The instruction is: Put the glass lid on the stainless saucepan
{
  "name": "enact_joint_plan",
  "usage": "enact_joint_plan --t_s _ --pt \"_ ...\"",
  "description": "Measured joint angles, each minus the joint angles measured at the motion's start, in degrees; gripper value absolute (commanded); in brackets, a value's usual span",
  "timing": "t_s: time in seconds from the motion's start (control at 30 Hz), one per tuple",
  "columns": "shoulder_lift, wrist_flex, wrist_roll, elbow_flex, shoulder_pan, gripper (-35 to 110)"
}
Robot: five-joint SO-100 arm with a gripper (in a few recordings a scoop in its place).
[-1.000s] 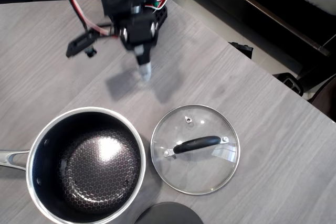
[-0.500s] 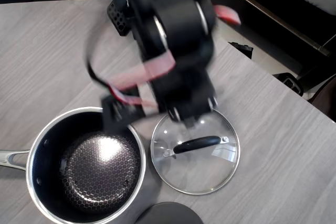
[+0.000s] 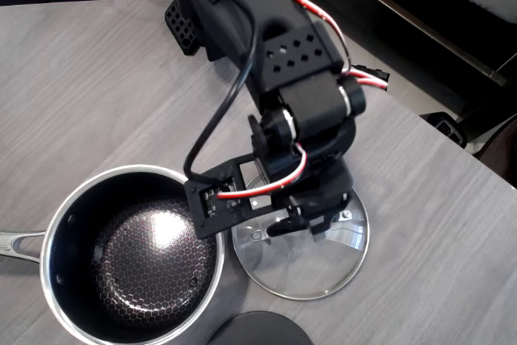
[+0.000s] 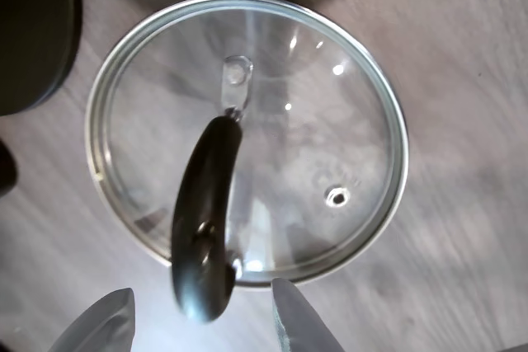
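Since a second ago the arm has been moved level from the far table edge to above the lid. One gripper [image 4: 202,323] is seen, its two fingers spread open on either side of the near end of the black bar handle [image 4: 204,212], nothing clamped. One glass lid [image 4: 330,113] lies flat on the table [image 3: 89,94] directly beneath it. One stainless saucepan [image 3: 60,236], empty, stands just beside the lid, left of the gripper in the overhead view.
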State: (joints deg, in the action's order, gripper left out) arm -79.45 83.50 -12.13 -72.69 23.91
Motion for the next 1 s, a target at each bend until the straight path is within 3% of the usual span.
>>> enact_joint_plan --t_s 0.13,0.27,1.0 --pt "3.7 -0.1 0.0 2.3 0.1 20" --pt "5.5 -0.1 0.0 4.4 0.2 0" --pt "13.8 11.4 -0.2 30.4 4.0 0"
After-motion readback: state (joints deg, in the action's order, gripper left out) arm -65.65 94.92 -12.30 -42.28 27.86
